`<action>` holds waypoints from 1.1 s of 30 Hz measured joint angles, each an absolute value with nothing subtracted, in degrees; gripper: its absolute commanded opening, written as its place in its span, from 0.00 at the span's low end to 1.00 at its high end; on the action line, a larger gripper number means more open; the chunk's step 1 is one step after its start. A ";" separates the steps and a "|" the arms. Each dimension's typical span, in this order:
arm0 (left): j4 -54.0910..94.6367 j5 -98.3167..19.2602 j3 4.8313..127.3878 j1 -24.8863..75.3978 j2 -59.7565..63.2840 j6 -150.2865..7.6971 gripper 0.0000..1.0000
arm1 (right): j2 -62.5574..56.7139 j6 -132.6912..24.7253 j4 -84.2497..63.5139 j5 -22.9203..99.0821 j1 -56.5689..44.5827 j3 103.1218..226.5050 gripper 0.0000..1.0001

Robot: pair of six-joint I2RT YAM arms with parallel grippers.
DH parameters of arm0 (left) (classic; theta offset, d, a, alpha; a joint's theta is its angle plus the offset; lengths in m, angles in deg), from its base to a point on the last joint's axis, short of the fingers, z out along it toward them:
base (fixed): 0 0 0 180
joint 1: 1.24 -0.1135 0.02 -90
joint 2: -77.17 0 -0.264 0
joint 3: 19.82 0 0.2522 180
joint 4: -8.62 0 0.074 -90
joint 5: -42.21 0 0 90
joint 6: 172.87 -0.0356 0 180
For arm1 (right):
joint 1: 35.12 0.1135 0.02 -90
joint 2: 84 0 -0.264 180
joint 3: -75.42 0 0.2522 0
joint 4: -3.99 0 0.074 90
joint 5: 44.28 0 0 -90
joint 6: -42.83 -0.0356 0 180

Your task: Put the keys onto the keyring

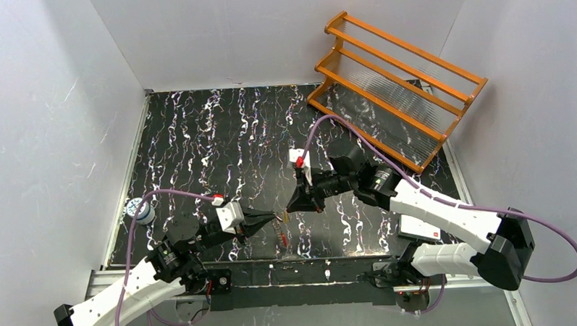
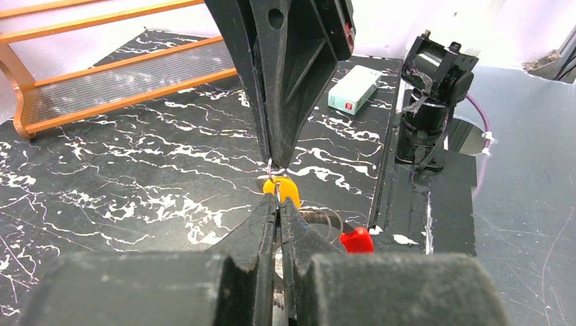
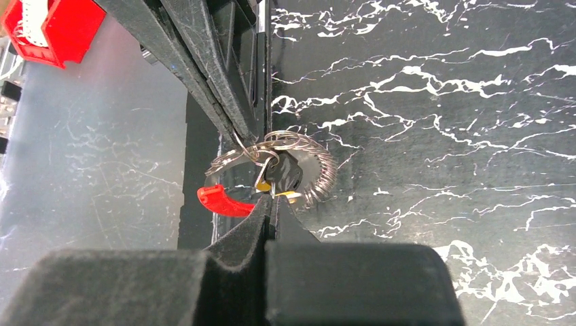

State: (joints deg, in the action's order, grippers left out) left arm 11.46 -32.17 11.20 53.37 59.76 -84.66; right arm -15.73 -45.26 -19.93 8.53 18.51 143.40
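Note:
My two grippers meet tip to tip well above the table's front middle. The left gripper [image 1: 273, 220] [image 2: 277, 198] is shut on a thin silvery wire of the keyring [image 3: 302, 146]. That keyring's loops and red section [image 2: 356, 239] [image 3: 221, 200] [image 1: 283, 239] hang below the tips. The right gripper [image 1: 290, 208] [image 3: 272, 198] is shut on a thin silvery wire, with a yellow-brass key [image 2: 283, 187] [image 3: 263, 185] hanging below it. A dark-headed key [image 3: 283, 170] sits among the ring's loops, right at the tips. Which loops each key passes through is too tangled to tell.
An orange wooden rack [image 1: 398, 79] stands at the back right. A white box with a red label [image 1: 420, 228] [image 2: 354, 88] lies by the right arm's base [image 2: 435, 88]. A small blue-white object [image 1: 138, 209] sits at the table's left edge.

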 measured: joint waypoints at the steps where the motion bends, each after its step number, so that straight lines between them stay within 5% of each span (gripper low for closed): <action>1: 11.42 -32.15 11.17 53.37 59.91 -84.57 0.00 | -16.10 -44.77 -19.95 8.64 18.51 143.40 0.01; 17: 8.40 -31.60 8.55 53.37 63.28 -83.89 0.00 | -28.26 -39.07 -7.95 18.48 18.40 134.28 0.01; 33: 3.48 -28.68 8.29 53.37 59.85 -83.45 0.00 | -22.88 -21.91 -7.10 -2.61 18.33 134.61 0.01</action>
State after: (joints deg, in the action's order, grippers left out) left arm 3.48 -28.68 8.29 53.37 59.85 -83.45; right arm -22.88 -21.91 -7.10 -2.61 18.33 134.61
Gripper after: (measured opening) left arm 0.015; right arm 0.031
